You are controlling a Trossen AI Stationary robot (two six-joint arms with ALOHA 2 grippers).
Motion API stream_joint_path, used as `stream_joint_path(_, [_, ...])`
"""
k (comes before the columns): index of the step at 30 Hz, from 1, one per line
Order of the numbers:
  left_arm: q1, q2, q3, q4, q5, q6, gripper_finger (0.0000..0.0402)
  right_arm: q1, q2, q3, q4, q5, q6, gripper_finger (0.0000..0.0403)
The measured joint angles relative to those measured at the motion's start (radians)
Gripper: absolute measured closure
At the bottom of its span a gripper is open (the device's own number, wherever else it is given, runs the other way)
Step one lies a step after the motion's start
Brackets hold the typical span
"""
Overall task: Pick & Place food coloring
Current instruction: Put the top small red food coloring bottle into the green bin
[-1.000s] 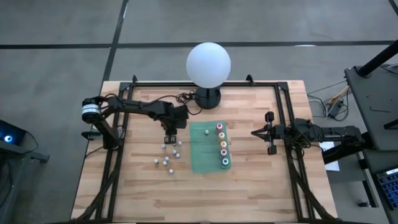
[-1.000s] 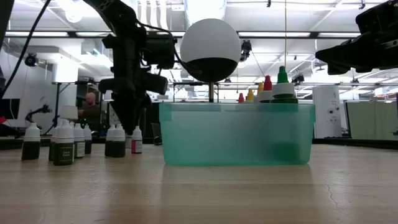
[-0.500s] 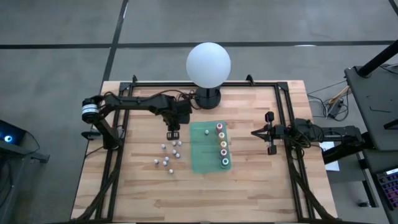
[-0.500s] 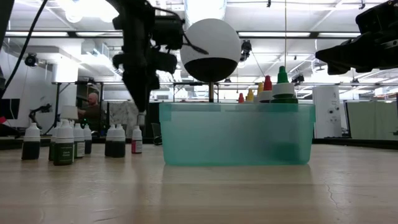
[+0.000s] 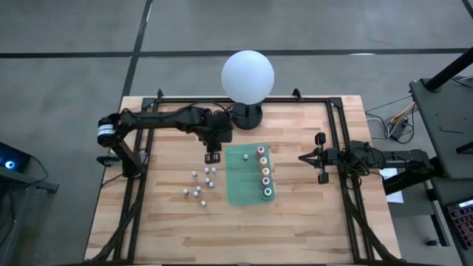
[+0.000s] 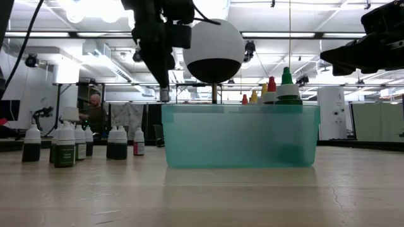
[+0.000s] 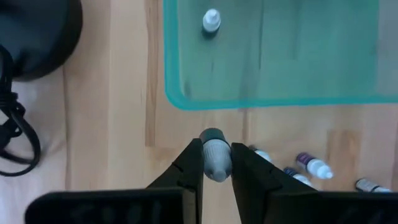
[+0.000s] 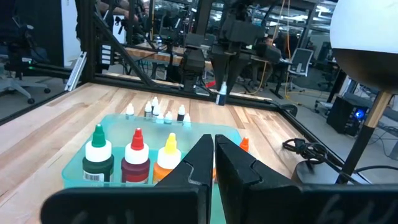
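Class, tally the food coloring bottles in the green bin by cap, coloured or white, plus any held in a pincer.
Coloured-cap bottles in the green bin: 5
White-cap bottle in bin: 1
Bottle in left pincer: 1
Total: 7

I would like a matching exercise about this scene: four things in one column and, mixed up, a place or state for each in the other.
Things
1. left gripper
2. right gripper
3. green-capped bottle
4. group of white-capped bottles

Places or states
A. standing on the bare wood beside the bin
B. shut and empty, waiting at the table's right side
C. standing inside the teal bin
D. holding a small bottle in the air near the bin's edge

Pairs: 1-D, 2-B, 3-C, 4-A
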State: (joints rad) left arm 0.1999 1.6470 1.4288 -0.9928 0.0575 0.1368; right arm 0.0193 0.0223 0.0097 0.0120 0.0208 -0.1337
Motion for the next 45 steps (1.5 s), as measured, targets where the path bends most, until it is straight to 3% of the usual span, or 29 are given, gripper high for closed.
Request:
stream_joint_path(7, [-0.007,0.048,0.0,0.03,0.006,-0.045,0.0364,0.0,0.0,0.0,0.0,0.0,0.002,0.0394])
stream_joint_path(21, [-0.008,0.224,0.218,-0.014,0.024,-0.06,0.0364,0.0,0.0,0.0,0.0,0.0,0.0,0.0394])
stream_joint_path(45, [-0.014,0.373,0.217,0.06,0.027,-0.064,0.0364,0.0,0.0,0.0,0.0,0.0,0.002,0.0394])
